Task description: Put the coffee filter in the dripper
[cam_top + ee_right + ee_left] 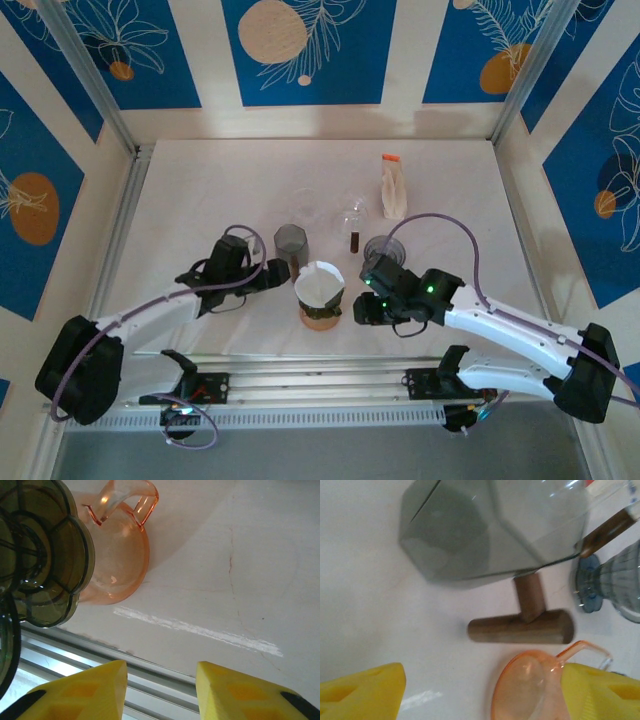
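Observation:
The white paper filter (pixel 320 283) sits opened inside the dark green dripper (pixel 321 312) at the front middle of the table. My left gripper (pixel 279 272) is just left of the dripper, open. In the left wrist view the gripper (pixel 482 690) has its yellow fingers (pixel 365 695) spread wide, and the orange cup shows beside the right one. My right gripper (pixel 368 302) is just right of the dripper. That gripper (pixel 161 680) is open over bare table, with the dark green dripper (pixel 117 550) beyond it at upper left.
A smoky grey cup (pixel 290 240) (pixel 490 525), a wooden T-shaped handle (pixel 520 627), a dark glass dripper (pixel 383 250) (pixel 35 555) and a filter packet (pixel 393 187) stand behind. The aluminium rail (pixel 150 680) marks the table's near edge.

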You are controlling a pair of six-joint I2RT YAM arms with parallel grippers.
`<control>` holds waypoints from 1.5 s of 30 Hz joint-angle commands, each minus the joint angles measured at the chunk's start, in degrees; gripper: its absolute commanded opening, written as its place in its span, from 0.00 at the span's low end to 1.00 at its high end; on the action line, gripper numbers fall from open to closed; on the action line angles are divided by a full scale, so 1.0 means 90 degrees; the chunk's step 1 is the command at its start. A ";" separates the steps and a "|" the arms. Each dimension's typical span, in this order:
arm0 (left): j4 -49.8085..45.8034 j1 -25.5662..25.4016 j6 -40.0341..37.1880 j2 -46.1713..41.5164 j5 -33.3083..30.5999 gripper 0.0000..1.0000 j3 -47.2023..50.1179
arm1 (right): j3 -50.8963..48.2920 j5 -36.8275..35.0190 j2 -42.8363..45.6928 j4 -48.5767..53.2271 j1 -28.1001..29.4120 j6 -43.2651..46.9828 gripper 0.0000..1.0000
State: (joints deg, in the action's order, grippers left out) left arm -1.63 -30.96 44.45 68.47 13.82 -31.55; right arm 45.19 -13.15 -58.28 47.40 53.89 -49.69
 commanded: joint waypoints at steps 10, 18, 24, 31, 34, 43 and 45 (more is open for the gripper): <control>-0.0188 0.0059 -0.0054 0.0507 -0.0721 0.47 -0.0660 | -0.0425 0.0538 0.0040 -0.0540 -0.0235 -0.0073 0.37; -0.0517 0.0360 -0.0343 0.1315 -0.1041 0.35 -0.1031 | -0.0664 0.0626 0.0156 -0.0667 -0.0285 -0.0120 0.37; -0.0363 0.0440 -0.0573 0.1893 -0.1337 0.33 -0.1360 | -0.0768 0.0650 0.0243 -0.0708 -0.0286 -0.0133 0.37; 0.0124 0.0452 -0.0587 0.2399 -0.1241 0.34 -0.1619 | -0.0947 0.0716 0.0265 -0.0835 -0.0292 -0.0167 0.37; 0.0368 0.0410 -0.0573 0.2588 -0.0989 0.37 -0.1688 | -0.1029 0.0763 0.0266 -0.0963 -0.0297 -0.0163 0.37; 0.0689 0.0305 -0.0270 0.2596 -0.0379 0.42 -0.1529 | -0.1218 0.1124 0.0083 -0.1721 -0.0295 -0.0017 0.38; 0.0579 0.0315 -0.0157 0.2266 -0.0498 0.43 -0.1338 | -0.1268 0.1246 -0.0020 -0.1941 -0.0302 0.0004 0.38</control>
State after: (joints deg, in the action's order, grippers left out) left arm 2.98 -27.88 41.15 92.27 7.97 -45.32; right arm 35.09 -5.23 -57.54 33.67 51.44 -50.00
